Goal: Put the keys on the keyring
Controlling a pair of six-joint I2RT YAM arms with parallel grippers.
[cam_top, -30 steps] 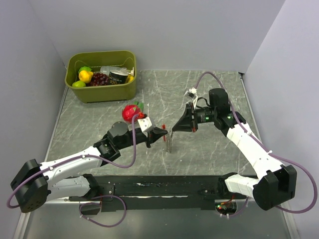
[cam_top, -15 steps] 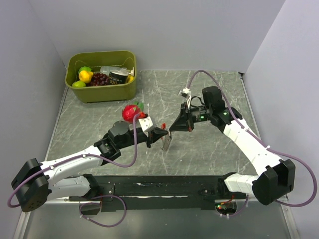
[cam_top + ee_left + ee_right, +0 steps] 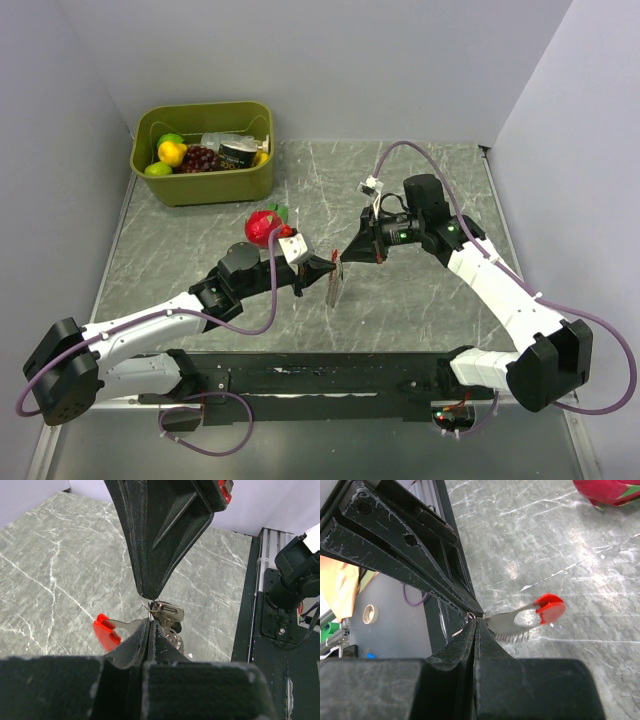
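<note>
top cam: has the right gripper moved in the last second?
Yes. The right gripper has shifted left, toward the strawberry toy, which stayed put. It now meets the left gripper where the keyring hangs.

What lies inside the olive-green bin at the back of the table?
A yellow fruit, a green one, dark grapes and a dark round container show. The bin's floor and anything beneath them are covered.

keys [image 3: 335, 287] are dangled over the grey surface [image 3: 420, 300], gripped by left gripper [image 3: 326, 268] and right gripper [image 3: 346, 257], tip to tip.
</note>
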